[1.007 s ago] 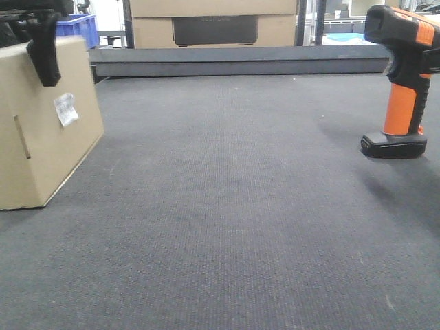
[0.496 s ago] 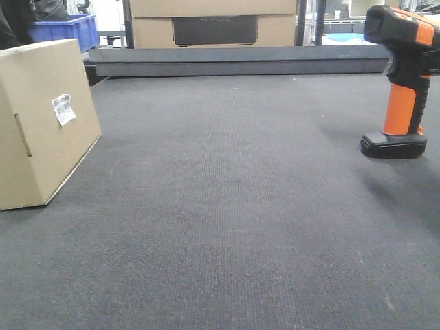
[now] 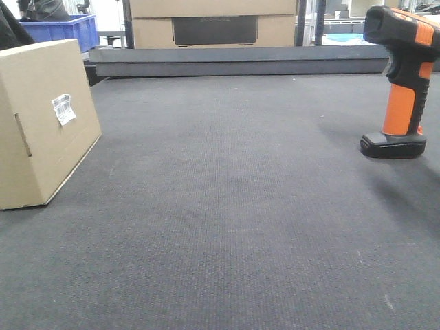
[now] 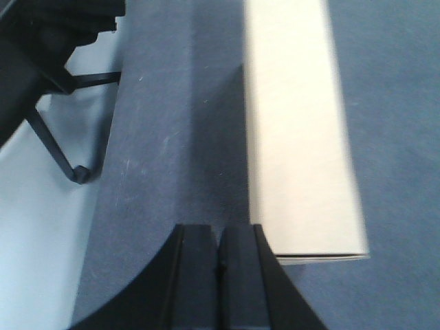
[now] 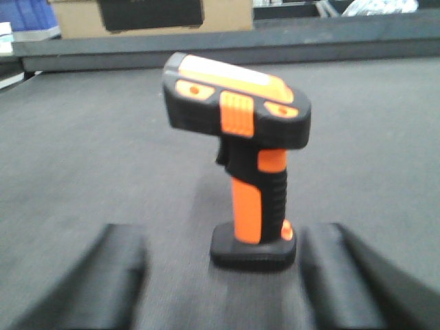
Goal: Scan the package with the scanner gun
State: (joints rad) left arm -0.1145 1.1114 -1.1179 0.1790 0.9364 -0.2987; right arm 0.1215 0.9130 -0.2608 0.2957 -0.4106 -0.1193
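The package is a brown cardboard box standing at the left of the dark mat, its white barcode label facing right. In the left wrist view its top face lies just right of my left gripper, which is shut, empty and apart from it. The scanner gun stands upright on its black base at the far right. In the right wrist view the scanner gun is just ahead of my right gripper, open wide, with blurred fingers on either side of the base and not touching it.
Larger cardboard boxes with a dark panel stand behind a raised dark ledge at the back. A blue crate is at the back left. The mat's left edge borders pale floor with a black stand leg.
My left gripper, which rested on the package's top edge a second ago, has lifted away out of the front view. The package has shifted slightly left. The scanner gun has not moved.
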